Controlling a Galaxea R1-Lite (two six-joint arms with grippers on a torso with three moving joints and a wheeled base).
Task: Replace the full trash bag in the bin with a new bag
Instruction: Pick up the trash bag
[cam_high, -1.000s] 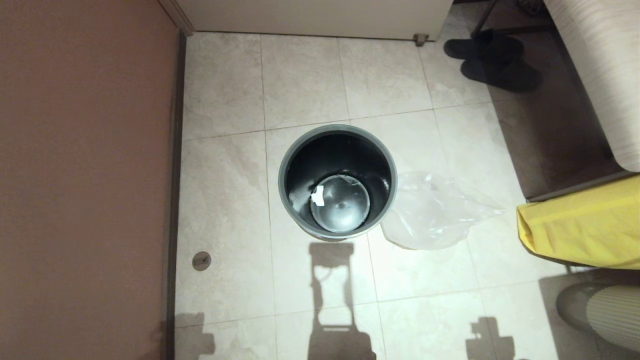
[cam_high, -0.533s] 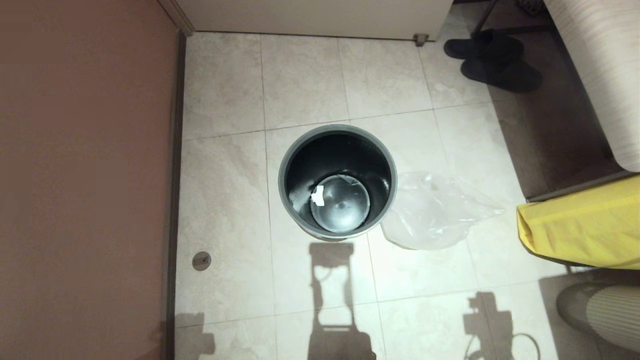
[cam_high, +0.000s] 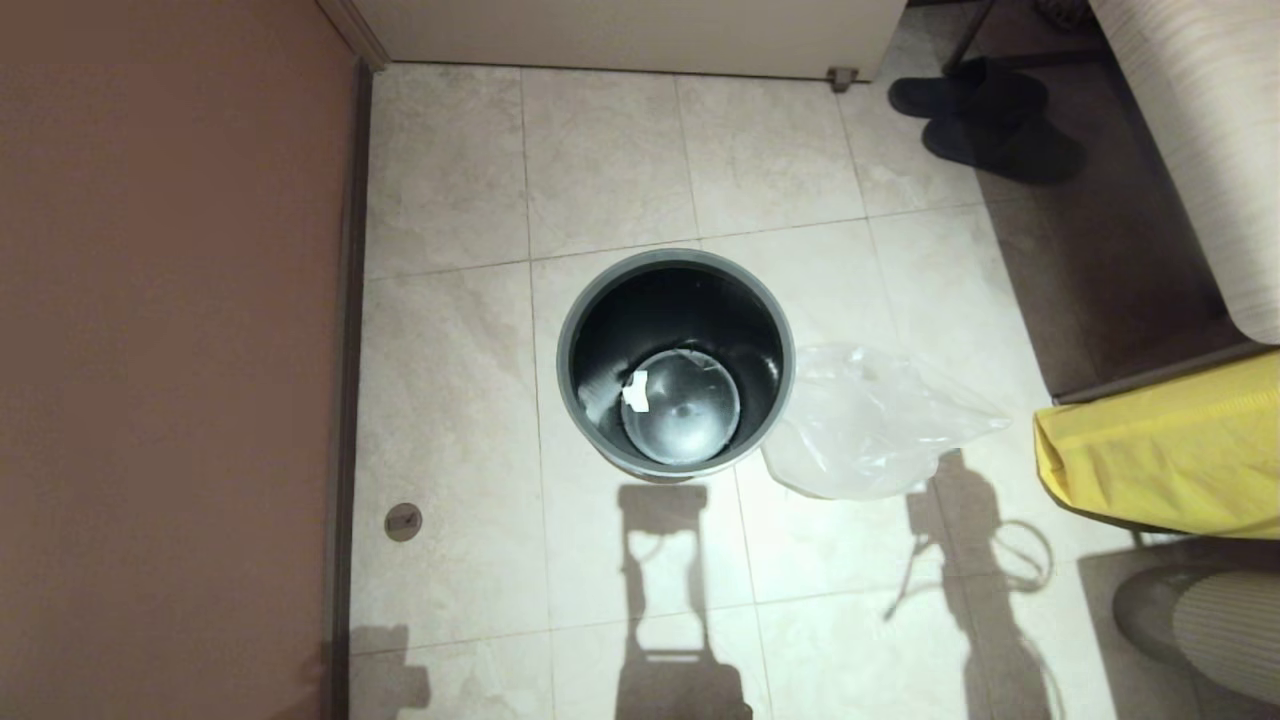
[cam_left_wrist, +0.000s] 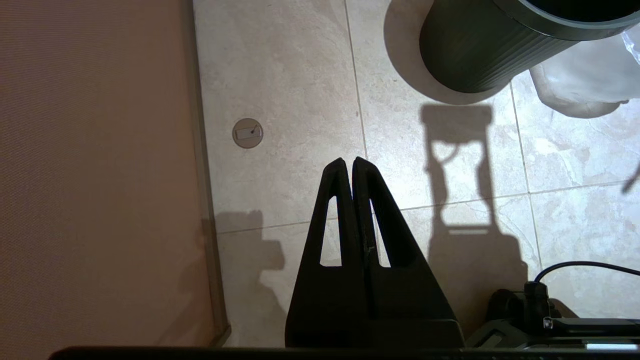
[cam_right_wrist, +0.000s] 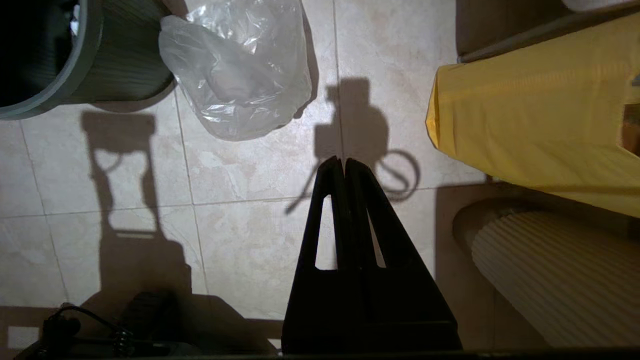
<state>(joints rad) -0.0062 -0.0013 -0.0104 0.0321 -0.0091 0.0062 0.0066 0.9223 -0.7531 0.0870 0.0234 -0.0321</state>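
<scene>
The bin (cam_high: 676, 258) stands on the tiled floor at the middle of the head view, dark grey with a grey rim. Its glossy black inside holds no bag, only a small white scrap (cam_high: 635, 391) near the bottom. The clear new bag (cam_high: 870, 420) lies crumpled on the floor against the bin's right side, also seen in the right wrist view as the new bag (cam_right_wrist: 240, 65). My right gripper (cam_right_wrist: 344, 160) is shut and empty, hovering over the floor short of the bag. My left gripper (cam_left_wrist: 348, 161) is shut and empty, near the wall, short of the bin (cam_left_wrist: 480, 55).
A brown wall (cam_high: 170, 350) runs along the left with a round floor fitting (cam_high: 403, 521) beside it. A yellow sheet (cam_high: 1170, 450) drapes over furniture at the right, above a ribbed cylinder (cam_high: 1210, 630). Dark slippers (cam_high: 985, 118) lie at the back right.
The shadow of my right arm and its cable has slid forward across the floor toward the clear bag. The bin and the bag have not moved.
</scene>
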